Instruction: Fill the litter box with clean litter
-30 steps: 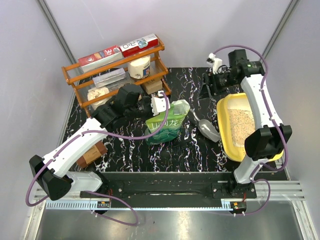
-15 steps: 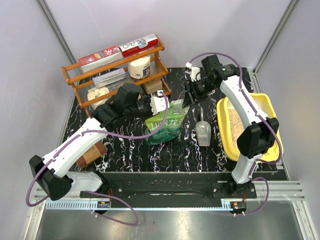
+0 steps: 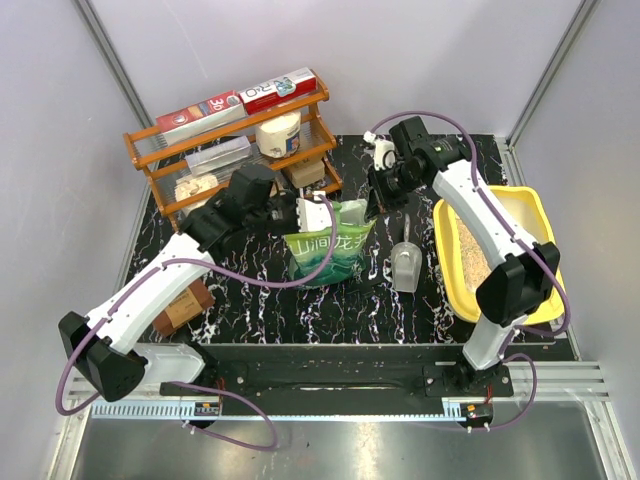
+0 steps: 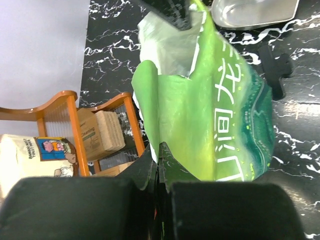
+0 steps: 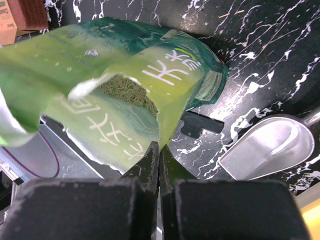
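The green pouch of clean litter stands mid-table with its top torn open. My left gripper is shut on the pouch's upper left edge; in the left wrist view the jaws pinch the green film. My right gripper is shut on the upper right edge, pinching it just below the opening, where granules show inside the pouch. The yellow litter box lies at the right with pale litter in it, partly hidden by the right arm.
A grey scoop lies between pouch and litter box. An orange rack with boxes and a tub stands at the back left. A brown box sits near the left arm. A small black piece lies beside the pouch.
My right arm moved a little left and down to the pouch and shut on its top right edge. The pouch top now stretches between both grippers.
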Available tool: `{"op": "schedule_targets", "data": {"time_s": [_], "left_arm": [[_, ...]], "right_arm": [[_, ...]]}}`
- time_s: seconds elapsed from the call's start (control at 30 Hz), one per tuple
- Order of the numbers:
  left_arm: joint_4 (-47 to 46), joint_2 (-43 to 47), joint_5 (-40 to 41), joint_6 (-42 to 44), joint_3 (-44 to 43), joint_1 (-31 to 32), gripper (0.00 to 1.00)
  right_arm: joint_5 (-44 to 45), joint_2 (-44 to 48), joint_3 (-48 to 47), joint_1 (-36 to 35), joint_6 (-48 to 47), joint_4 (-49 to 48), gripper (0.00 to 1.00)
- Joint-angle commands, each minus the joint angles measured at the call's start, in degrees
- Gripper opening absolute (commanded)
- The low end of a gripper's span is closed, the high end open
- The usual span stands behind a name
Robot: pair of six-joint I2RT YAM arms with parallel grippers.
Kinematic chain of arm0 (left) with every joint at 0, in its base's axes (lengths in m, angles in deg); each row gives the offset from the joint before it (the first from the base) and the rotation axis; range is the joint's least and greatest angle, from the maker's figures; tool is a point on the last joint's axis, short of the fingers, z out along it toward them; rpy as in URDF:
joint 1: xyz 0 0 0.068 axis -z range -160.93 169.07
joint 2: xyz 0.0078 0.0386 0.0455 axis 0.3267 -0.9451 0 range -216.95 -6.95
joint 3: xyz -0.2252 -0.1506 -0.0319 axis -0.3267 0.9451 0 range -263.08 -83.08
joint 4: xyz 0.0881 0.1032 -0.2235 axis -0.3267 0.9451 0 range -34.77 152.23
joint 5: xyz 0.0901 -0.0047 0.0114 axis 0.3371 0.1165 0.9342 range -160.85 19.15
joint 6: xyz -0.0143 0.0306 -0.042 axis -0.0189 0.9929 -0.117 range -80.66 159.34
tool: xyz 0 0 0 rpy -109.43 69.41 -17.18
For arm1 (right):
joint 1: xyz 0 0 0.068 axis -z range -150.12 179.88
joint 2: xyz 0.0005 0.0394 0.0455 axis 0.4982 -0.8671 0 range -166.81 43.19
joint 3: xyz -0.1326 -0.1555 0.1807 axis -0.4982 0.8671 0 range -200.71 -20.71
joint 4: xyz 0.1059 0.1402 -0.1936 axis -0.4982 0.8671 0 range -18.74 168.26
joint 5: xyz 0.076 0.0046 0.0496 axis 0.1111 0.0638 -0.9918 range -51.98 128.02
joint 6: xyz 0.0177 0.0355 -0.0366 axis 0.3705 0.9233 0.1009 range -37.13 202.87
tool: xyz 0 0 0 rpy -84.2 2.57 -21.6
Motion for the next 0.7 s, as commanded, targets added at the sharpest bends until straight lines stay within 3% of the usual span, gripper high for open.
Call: {"op": "schedule_targets", "data": {"time_s": [0.0, 0.07, 0.2, 0.3, 0.37, 0.43, 0.5, 0.67], "left_arm": [[-3.04, 2.0, -4.31, 6.0, -1.0, -3.82, 0.0], [-1.56, 2.18, -6.6, 6.27, -1.0, -4.53, 0.0], [-1.54, 3.67, -12.32, 1.97, 0.75, -4.62, 0.0], [-3.57, 4.02, -12.33, -3.48, 2.42, -4.62, 0.0], [-4.88, 4.37, -12.24, -6.72, 2.95, -4.62, 0.0], [-6.29, 4.81, -12.07, -7.7, 4.18, -4.62, 0.0], [-7.43, 5.08, -11.02, -8.58, 5.06, -4.53, 0.0], [-5.69, 3.24, -9.43, -12.89, 1.65, -4.53, 0.0]], "right_arm": [[-3.2, 6.11, 1.08, -0.56, 1.61, -2.08, 0.0], [-4.25, 6.2, 1.96, -0.65, 1.07, -2.7, 0.0], [-5.22, 6.37, 1.35, -0.56, -6.28, -2.97, 0.51], [-7.49, 10.83, 1.16, -0.12, -15.93, -1.91, 0.59], [-10.05, 15.32, 7.21, 1.98, -18.17, -4.09, 0.63], [-11.9, 22.44, 15.36, 4.35, -19.23, -9.63, 0.74], [-12.08, 26.74, 19.44, 5.07, -19.75, -12.54, 0.76], [-15.94, 27.73, 26.65, 6.21, -21.43, -16.21, 0.75]]}}
